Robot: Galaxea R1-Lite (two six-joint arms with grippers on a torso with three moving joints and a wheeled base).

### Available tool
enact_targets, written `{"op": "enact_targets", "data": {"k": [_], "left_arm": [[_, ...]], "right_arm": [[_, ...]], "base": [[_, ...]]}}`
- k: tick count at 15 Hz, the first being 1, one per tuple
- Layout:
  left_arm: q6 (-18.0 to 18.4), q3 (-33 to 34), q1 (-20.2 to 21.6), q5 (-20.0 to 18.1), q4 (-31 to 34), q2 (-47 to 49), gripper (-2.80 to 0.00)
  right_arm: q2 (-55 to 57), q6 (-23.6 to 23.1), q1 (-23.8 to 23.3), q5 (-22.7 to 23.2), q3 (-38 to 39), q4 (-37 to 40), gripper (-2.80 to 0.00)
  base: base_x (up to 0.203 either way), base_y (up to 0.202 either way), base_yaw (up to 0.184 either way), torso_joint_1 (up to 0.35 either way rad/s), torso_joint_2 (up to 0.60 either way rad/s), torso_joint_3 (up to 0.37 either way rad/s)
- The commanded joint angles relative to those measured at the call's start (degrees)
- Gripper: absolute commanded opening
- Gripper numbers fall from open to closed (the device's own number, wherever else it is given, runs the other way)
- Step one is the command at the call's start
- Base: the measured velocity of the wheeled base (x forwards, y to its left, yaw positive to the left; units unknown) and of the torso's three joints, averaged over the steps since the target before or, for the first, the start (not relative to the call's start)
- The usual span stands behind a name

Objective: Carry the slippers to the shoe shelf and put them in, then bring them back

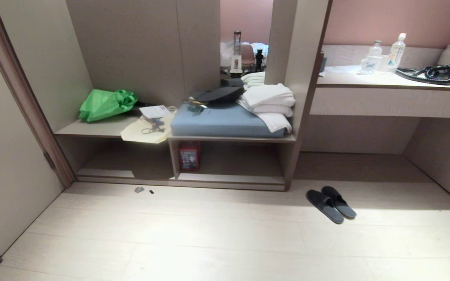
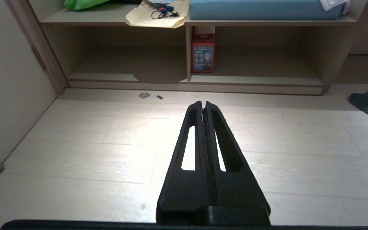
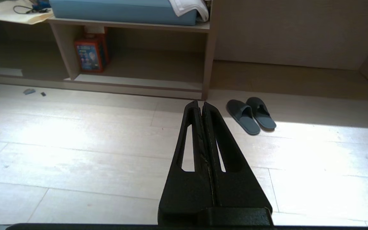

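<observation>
left gripper [image 2: 203,103]: fingers pressed together, empty, above the floor [image 1: 209,234]
right gripper [image 3: 200,103]: pressed together, empty
slippers [image 1: 331,203]: side by side on the floor, just past the shoe shelf's [image 1: 229,178] right end
red box [image 1: 189,156]: against the shelf divider

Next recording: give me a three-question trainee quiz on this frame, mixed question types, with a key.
1. True or false: the pair of dark grey open-toe slippers already lies inside the low beige wood-laminate shoe shelf.
2. What stands beside the shelf's vertical divider? A) a red box B) a green bag C) a bottle
3. Fill in: the left gripper and the right gripper are both ____.

Key: 1 false, they lie side by side on the pale plank floor, right of the shelf. 2 A, red box. 3 shut.
</observation>
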Motion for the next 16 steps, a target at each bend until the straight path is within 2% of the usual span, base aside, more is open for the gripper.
{"op": "enact_targets", "data": {"k": [1, 16], "left_arm": [[0.0, 0.0, 0.0, 0.0, 0.0, 0.0, -2.8], [0.0, 0.0, 0.0, 0.0, 0.0, 0.0, -2.8]], "right_arm": [[0.1, 0.0, 0.0, 0.0, 0.0, 0.0, -2.8], [0.1, 0.0, 0.0, 0.0, 0.0, 0.0, -2.8]], "base": [[-0.195, 0.0, 0.0, 0.0, 0.0, 0.002], [-0.196, 0.0, 0.002, 0.001, 0.0, 0.002]]}}
